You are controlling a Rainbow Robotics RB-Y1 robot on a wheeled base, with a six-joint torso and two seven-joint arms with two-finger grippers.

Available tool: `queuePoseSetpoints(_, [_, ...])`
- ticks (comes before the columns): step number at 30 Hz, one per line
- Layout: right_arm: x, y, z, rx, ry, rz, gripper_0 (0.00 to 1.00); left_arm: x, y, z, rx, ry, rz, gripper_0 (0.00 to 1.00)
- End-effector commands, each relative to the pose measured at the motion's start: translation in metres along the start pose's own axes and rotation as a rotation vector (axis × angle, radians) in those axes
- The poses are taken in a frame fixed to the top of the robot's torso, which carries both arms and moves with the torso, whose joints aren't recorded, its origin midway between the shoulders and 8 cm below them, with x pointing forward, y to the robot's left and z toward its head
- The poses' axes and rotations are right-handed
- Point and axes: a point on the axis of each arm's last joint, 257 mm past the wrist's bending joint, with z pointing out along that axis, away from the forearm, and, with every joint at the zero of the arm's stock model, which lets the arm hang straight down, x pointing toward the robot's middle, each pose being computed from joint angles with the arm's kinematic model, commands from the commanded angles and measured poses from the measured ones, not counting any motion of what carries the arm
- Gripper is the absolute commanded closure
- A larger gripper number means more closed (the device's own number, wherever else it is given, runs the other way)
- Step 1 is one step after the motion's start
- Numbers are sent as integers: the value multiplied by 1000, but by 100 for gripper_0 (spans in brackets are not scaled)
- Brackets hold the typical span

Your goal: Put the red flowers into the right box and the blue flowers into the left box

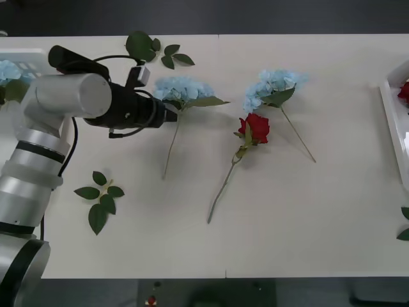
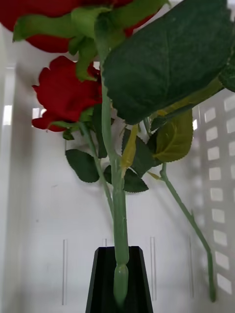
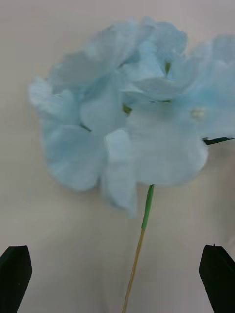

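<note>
- Two blue flowers lie on the desk (image 1: 307, 217): one blue hydrangea cluster (image 1: 181, 89) just in front of the left arm, its stem running toward the robot, and a second blue cluster (image 1: 273, 86) further to the right.
- Another blue flower (image 1: 9, 71) lies in the left box (image 1: 29, 59) at the far left corner of the desk.
- A single red rose (image 1: 255, 128) lies between the two blue clusters on the desk, its stem slanting toward the robot.
- The left pincer (image 3: 117, 266) hovers over the first blue cluster with its black fingers (image 3: 14, 271) spread wide and nothing between them.
- The right pincer (image 2: 120, 281) is closed on the green stem of a red rose (image 2: 63, 95), held over the white inside of the right box (image 2: 39, 205), where other red blooms and leaves lie.
- The right box's rim (image 1: 391, 115) shows at the desk's right edge with a red bloom (image 1: 404, 92) inside.
- Loose leaf sprigs lie near the left arm (image 1: 99, 199) and at the far edge (image 1: 153, 50).
</note>
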Motion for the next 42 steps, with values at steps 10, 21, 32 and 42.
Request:
queuePoseSetpoints(10, [15, -17, 34, 146, -55, -31, 100, -19, -28, 46, -65, -112, 88, 0])
queuePoseSetpoints(21, [11, -9, 35, 139, 2, -162, 6, -29, -21, 52, -76, -152, 89, 100])
queuePoseSetpoints(32, [-35, 66, 20, -100, 39, -340, 1, -33, -10, 49, -100, -164, 101, 100])
queuePoseSetpoints(42, [-79, 194, -9, -298, 48, -739, 0, -98, 25, -36, -122, -263, 57, 100])
